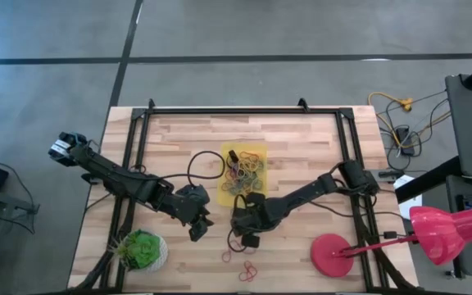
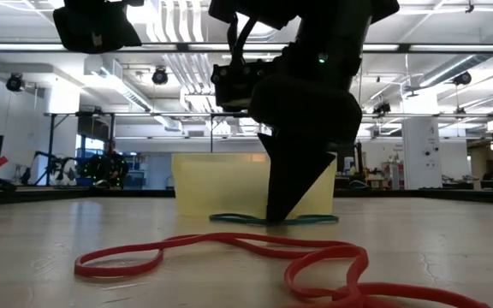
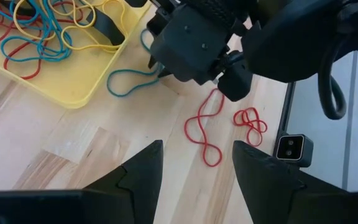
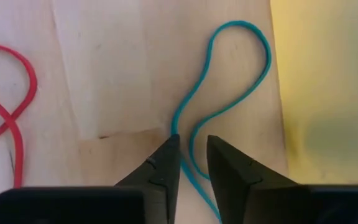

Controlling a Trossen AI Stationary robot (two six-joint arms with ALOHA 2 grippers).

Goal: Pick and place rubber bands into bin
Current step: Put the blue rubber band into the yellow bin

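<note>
Right wrist view: teal band [image 4: 229, 93] lengthwise between pincer [image 4: 191, 163] tips

In the low view the right gripper [image 2: 279, 214] hides the middle of the teal band [image 2: 302, 220] and part of the bin [image 2: 221, 181] – bin contents unseen. The right wrist view crops the red band [image 4: 8, 118] – and the teal tail.

teal rubber band [image 4: 229, 87], yellow bin [image 4: 328, 93]

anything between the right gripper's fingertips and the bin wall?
Only the teal rubber band: its loop lies on bare wood between the right gripper and the yellow bin, one strand running between the nearly closed fingertips. The right wrist view shows it best.
</note>
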